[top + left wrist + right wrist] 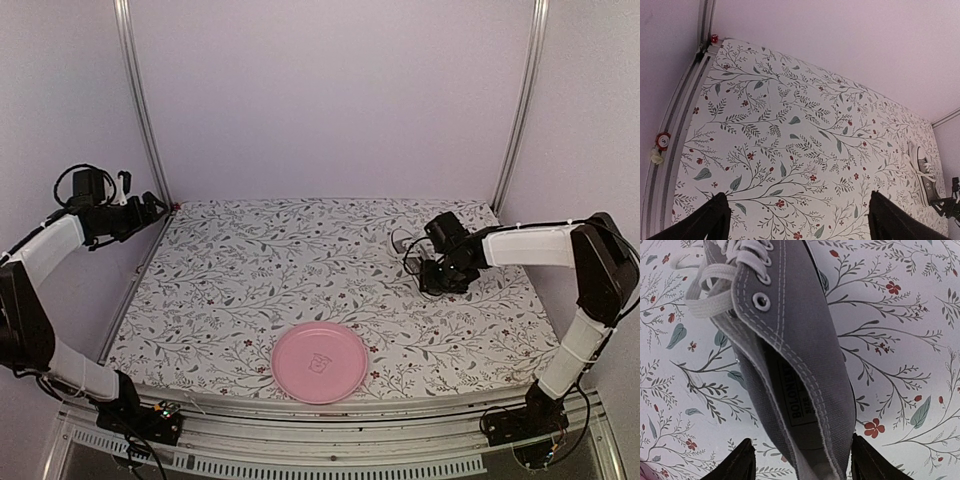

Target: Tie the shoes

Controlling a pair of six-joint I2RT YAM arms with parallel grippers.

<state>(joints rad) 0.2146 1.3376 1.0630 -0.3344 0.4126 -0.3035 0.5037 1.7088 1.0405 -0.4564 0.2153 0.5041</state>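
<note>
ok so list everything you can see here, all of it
sneaker: one, grey, white laces loose, far right
plate: one, pink, near edge, centre
tablecloth: one, white with grey leaves and red flowers, spread under everything
frame posts: two, silver, back corners
left gripper: one, black, open, far left corner, above the tablecloth
right gripper: one, black, open, straddling the sneaker's heel
</note>
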